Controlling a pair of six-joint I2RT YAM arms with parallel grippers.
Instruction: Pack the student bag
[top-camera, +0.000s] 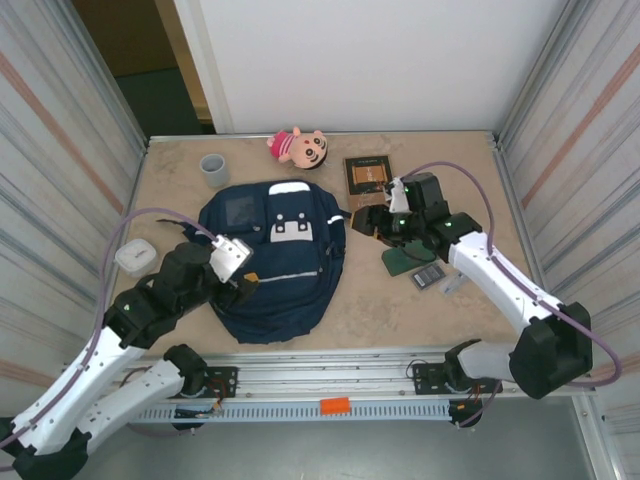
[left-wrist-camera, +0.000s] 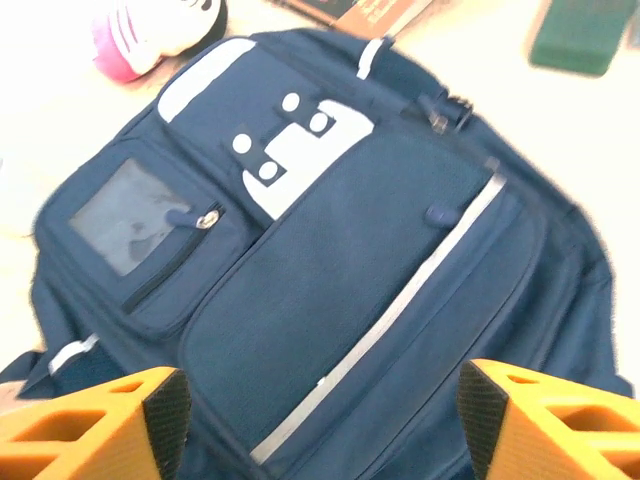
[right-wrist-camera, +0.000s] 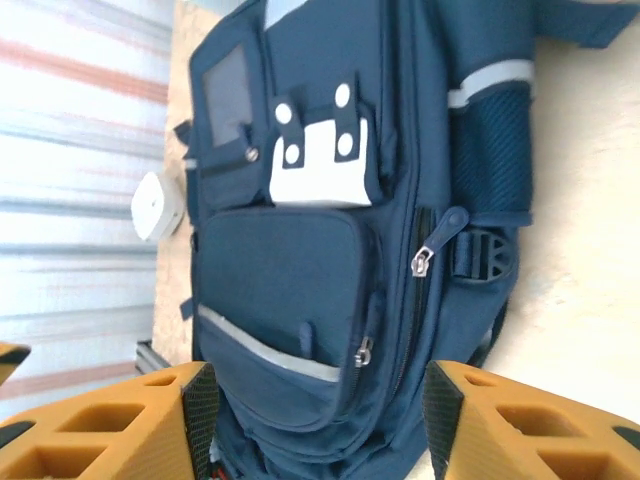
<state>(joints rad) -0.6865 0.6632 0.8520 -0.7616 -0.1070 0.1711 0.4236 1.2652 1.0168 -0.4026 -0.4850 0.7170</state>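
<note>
Flat in the middle of the table (top-camera: 400, 310), front pockets and white buckle patch facing up: the student bag (top-camera: 272, 262). Over its near left corner, the left gripper (left-wrist-camera: 325, 400), orange fingers (left-wrist-camera: 100, 420) spread wide above the blue fabric. Just off the bag's right edge, the right gripper (right-wrist-camera: 315, 405), likewise parted, gripping nothing, aimed back across the pockets. Behind the bag, a plush doll (top-camera: 297, 146), a grey cup (top-camera: 214, 170), a book (top-camera: 366, 174); to its left, a white box (top-camera: 133, 256).
</note>
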